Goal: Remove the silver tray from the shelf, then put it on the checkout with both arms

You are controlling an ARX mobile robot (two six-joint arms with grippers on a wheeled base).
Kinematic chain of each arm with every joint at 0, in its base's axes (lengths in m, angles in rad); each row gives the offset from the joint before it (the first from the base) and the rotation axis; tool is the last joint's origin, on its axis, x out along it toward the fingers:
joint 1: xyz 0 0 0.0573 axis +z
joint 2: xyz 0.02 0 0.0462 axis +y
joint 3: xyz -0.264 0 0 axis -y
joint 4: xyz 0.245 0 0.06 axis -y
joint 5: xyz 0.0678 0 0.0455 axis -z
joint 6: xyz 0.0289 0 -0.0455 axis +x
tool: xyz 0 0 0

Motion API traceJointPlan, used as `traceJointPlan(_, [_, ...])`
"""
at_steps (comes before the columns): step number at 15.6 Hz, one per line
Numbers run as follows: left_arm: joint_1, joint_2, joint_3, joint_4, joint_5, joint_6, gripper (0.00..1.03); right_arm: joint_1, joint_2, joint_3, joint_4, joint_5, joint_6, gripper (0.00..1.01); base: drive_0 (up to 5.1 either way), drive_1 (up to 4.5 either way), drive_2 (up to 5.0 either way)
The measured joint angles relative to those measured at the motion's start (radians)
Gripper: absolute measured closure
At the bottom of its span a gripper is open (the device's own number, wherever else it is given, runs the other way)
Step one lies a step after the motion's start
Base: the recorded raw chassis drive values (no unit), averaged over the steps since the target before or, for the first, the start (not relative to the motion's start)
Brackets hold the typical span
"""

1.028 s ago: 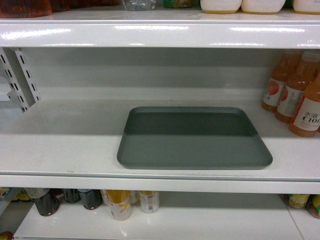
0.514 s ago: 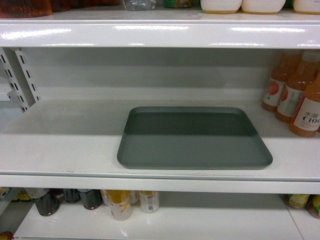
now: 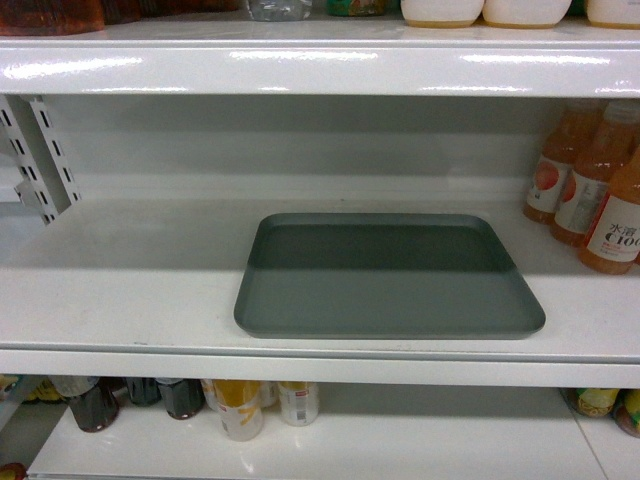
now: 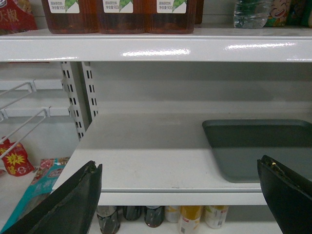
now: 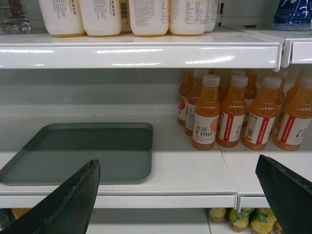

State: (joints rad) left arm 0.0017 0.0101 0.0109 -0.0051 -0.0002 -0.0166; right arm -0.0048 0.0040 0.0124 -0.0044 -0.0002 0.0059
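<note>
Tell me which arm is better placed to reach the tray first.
Neither clearly: it takes both. The left gripper, jaws open, faces the flat grey-green tray by its left edge; the right gripper, also open, faces its right edge beside the orange juice bottles.

No visible change: grey-green tray (image 3: 389, 277) sits at same spot on shelf (image 3: 120, 290), near front edge, untouched.
</note>
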Motion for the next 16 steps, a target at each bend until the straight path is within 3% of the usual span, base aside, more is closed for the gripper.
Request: traceJointPlan(16, [0.0,0.0,0.0,0.0,0.0,0.0,0.05,0.0,0.0,0.0,0.0,0.0,0.0,0.03,0.0,0.0,0.0])
